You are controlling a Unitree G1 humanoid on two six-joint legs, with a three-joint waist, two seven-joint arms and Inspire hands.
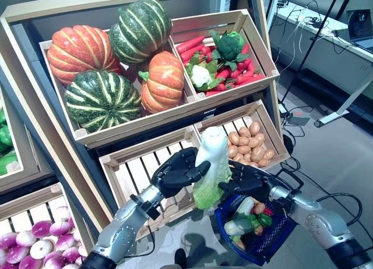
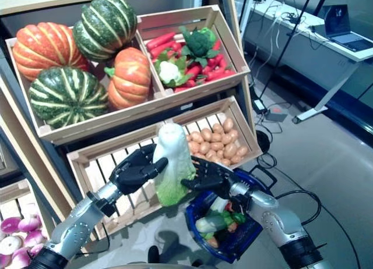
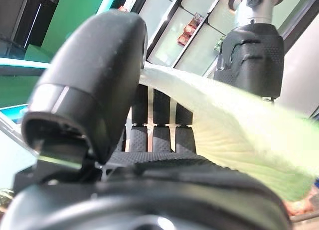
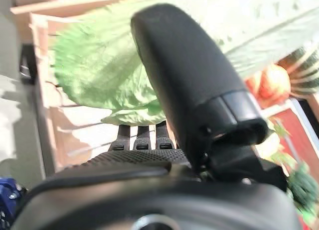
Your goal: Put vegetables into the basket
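A pale Chinese cabbage (image 1: 211, 163), white stem up and green leaves down, is held upright in my left hand in front of the lower crates. My left hand (image 1: 176, 172) grips its left side, thumb in front and fingers behind. My right hand (image 1: 252, 182) is open beside the leafy lower part on the right, not gripping it yet. A blue mesh basket (image 1: 267, 243) hangs below my right forearm, just right of the cabbage. It holds several vegetables (image 1: 247, 220). How the basket is carried is hidden.
A wooden shelf rises ahead with crates: striped pumpkins (image 1: 111, 65), a mix of red roots, broccoli and cauliflower (image 1: 224, 59), potatoes (image 1: 247, 144), a bare slatted crate (image 1: 137, 171). Purple-white bulbs (image 1: 29, 240) lie at lower left. A desk with a laptop (image 1: 361, 36) stands far right.
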